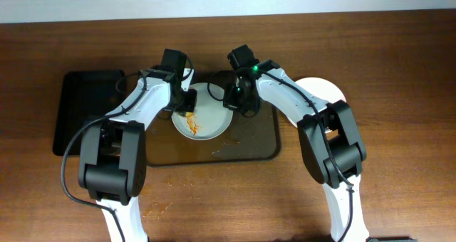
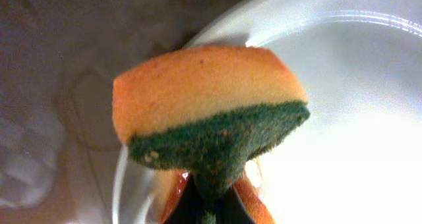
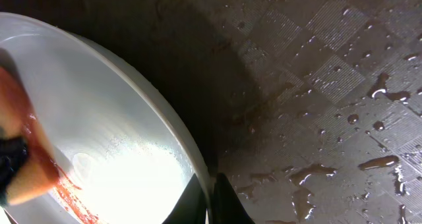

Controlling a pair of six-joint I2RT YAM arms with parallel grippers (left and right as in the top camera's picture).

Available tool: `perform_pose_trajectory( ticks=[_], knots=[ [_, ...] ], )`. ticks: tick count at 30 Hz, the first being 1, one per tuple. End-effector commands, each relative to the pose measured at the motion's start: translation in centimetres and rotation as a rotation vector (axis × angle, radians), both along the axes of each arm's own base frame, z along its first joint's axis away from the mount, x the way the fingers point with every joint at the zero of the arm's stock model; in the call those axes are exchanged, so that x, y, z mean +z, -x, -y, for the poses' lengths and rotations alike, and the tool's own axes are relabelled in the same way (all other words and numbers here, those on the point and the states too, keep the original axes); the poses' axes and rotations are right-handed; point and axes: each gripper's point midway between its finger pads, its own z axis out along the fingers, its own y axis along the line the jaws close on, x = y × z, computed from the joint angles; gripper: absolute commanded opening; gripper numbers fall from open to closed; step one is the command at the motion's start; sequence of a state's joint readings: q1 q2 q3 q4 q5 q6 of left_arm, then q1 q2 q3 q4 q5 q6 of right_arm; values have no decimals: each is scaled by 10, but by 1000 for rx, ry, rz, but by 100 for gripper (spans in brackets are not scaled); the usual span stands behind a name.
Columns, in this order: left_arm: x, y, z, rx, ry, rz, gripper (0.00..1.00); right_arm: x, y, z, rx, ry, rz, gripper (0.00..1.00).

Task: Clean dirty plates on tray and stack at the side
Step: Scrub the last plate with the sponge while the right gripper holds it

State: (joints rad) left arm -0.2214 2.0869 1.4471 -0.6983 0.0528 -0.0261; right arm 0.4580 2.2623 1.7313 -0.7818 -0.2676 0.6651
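Pinching one sponge (image 2: 204, 112) tight, the left gripper (image 1: 187, 108) holds it over the nine-o'clock edge of a sauce-streaked plate (image 1: 203, 121) on the tray (image 1: 263, 146). The right gripper (image 1: 239, 100), jaws nearly closed, clamps its three-o'clock rim. A second plate (image 1: 324, 91) lies beside the tray, at three o'clock.

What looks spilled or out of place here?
Brownish drops lie on the wet tray beside the plate, and orange smears mark the wooden table outside the tray.

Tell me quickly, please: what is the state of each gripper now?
Left gripper: closed, holding the sponge.
Right gripper: closed on the rim of the plate.
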Motion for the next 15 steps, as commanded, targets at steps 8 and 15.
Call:
perform_pose_trajectory(
  ticks=[8, 15],
  knots=[
    [-19, 84, 43, -247, 272, -312, 1, -1, -6, 3, -28, 7, 10, 4],
    [-9, 78, 65, -355, 397, -251, 0, -1, -6, 3, -28, 7, 10, 4]
  ],
)
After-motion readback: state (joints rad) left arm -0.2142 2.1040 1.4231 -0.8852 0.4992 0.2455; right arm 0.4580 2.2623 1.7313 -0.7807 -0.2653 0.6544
